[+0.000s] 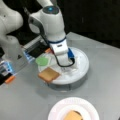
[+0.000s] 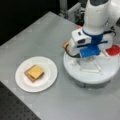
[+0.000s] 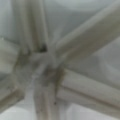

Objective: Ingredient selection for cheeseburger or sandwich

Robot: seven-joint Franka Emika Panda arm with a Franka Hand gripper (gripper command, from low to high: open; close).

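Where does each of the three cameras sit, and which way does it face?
A front view: raised, facing the arm; turntable behind, white plate at the bottom, arm and gripper over the turntable.
A front view: raised, from the opposite side; plate with the stacked sandwich on the left, turntable on the right.
Wrist view: on the wrist, looking straight down at the turntable's white dividers; no gripper shows.
Both front views share plate, turntable and arm.
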